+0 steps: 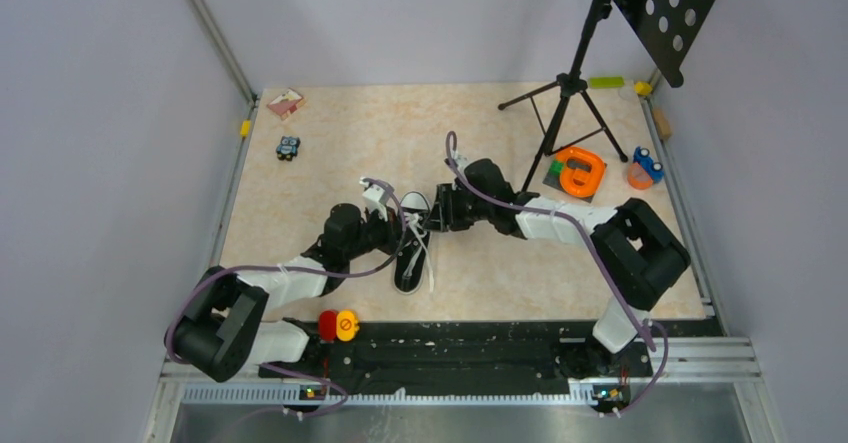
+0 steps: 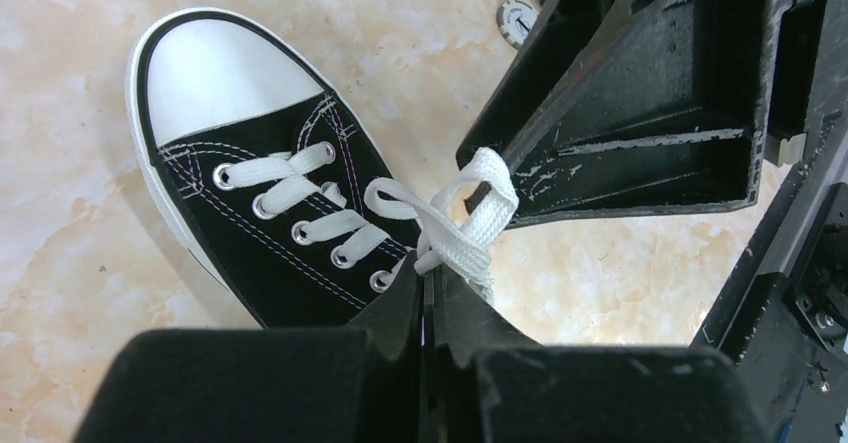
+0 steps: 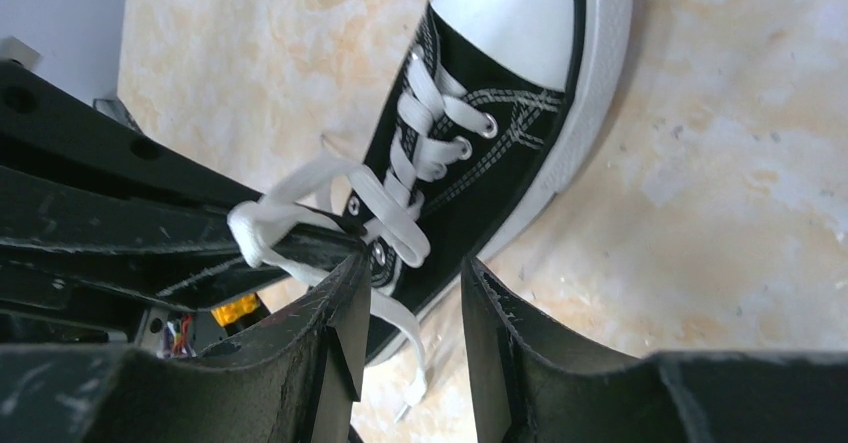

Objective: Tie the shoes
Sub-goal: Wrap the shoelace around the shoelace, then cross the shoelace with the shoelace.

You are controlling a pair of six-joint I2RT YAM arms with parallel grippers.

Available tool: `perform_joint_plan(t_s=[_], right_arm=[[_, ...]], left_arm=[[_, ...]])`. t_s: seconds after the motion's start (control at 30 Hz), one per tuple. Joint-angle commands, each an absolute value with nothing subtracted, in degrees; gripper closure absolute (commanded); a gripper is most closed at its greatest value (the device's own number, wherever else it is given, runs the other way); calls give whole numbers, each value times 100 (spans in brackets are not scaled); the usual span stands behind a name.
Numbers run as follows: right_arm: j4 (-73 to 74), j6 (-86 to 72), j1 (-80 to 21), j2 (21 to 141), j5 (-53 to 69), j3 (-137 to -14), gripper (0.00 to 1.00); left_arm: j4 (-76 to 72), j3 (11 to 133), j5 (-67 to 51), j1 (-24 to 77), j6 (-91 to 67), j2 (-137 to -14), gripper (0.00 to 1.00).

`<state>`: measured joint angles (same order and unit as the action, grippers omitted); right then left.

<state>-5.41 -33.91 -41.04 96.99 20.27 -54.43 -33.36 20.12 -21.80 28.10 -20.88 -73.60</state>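
The black sneaker lies mid-table, its white toe cap pointing away from the arms. It also shows in the left wrist view and the right wrist view. My left gripper is shut on the white lace just above the top eyelets. The lace forms a loop at the fingertips of my left gripper. My right gripper is open above the shoe's tongue end, its left finger touching the lace. A loose lace end hangs to the table.
A black tripod stands at the back right, with an orange object and a small blue-orange toy beside it. A toy car and a card lie back left. Red and yellow buttons sit at the near edge.
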Motion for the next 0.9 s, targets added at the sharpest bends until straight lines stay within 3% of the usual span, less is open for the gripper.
perform_joint_plan(t_s=[0.0, 0.37, 0.5, 0.77, 0.87], right_arm=[[-894, -3200, -4126, 9908, 2209, -5867, 60], [-806, -3060, -4218, 10253, 2300, -6144, 60], [-867, -3068, -4253, 10309, 2358, -6160, 65], [-820, -3045, -4324, 10423, 2275, -6288, 62], [-881, -3077, -4324, 10363, 2060, -6233, 65]], left_arm=[[-3479, 2108, -2217, 2782, -2029, -7328, 100], [-3413, 2241, -2301, 2786, -2010, -7454, 100], [-3393, 2217, -2281, 2782, -2003, -7382, 100], [-3322, 2261, -2321, 2786, -2013, -7377, 100], [-3344, 2246, -2301, 2786, -1993, -7397, 100]])
